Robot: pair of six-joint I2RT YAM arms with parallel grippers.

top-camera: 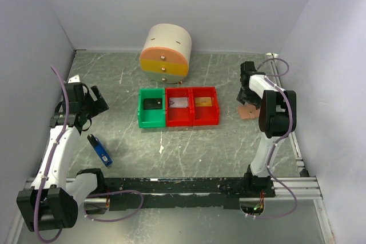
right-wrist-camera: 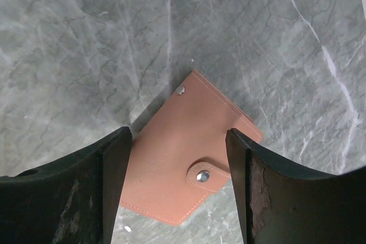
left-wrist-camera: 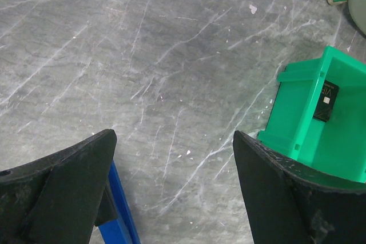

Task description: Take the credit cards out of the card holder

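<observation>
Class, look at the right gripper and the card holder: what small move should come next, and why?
Probably lower the right gripper slightly and close on the card holder. Its jaws stand open either side of the holder, which lies flat on the table with its snap tab apparently fastened.

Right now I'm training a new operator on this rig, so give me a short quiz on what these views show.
1. True or false: the right gripper is shut on the card holder.
2. The pale silvery card lies in: A) the green bin B) the middle bin, red C) the card holder
3. Fill in: the blue stick gadget lies on the table near the ___ arm.
Key: 1 false, its jaws stand open over the holder; 2 B; 3 left.
</observation>
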